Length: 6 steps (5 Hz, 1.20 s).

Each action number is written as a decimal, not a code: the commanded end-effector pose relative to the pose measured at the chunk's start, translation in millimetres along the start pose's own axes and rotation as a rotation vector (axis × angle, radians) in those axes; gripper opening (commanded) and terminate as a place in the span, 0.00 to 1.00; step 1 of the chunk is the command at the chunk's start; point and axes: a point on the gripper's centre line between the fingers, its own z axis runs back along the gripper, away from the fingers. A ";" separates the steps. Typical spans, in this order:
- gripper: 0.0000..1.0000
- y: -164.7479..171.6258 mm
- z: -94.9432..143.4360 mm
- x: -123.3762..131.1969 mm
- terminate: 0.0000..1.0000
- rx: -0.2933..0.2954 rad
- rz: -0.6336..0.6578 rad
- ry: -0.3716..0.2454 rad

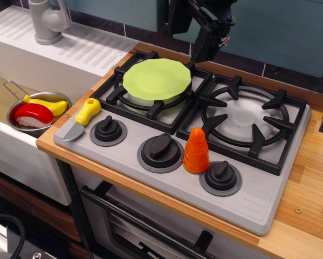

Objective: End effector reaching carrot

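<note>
The orange ridged carrot point(196, 151) stands upright on the grey front panel of the toy stove point(258, 202), between the middle knob point(160, 150) and the right knob point(221, 176). The black gripper point(200, 54) hangs at the top of the view, above the back edge of the stove between the two burners, far behind the carrot. Its fingers point down and look close together; whether they are shut is unclear. It holds nothing that I can see.
A light green plate point(157, 79) lies on the left burner. A yellow-handled toy knife point(81, 118) lies at the stove's left front corner. A small metal pot point(38, 113) with red and yellow toy food sits in the sink on the left. A grey faucet point(47, 20) stands at the back left.
</note>
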 end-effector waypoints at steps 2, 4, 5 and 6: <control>1.00 -15.0 10.0 -4.3 0.00 0.010 0.017 0.001; 1.00 -40.9 29.5 -5.3 0.00 0.015 0.053 0.021; 1.00 -46.2 30.3 -10.2 0.00 0.005 0.047 0.022; 1.00 -55.0 20.1 -17.6 0.00 -0.004 0.040 0.000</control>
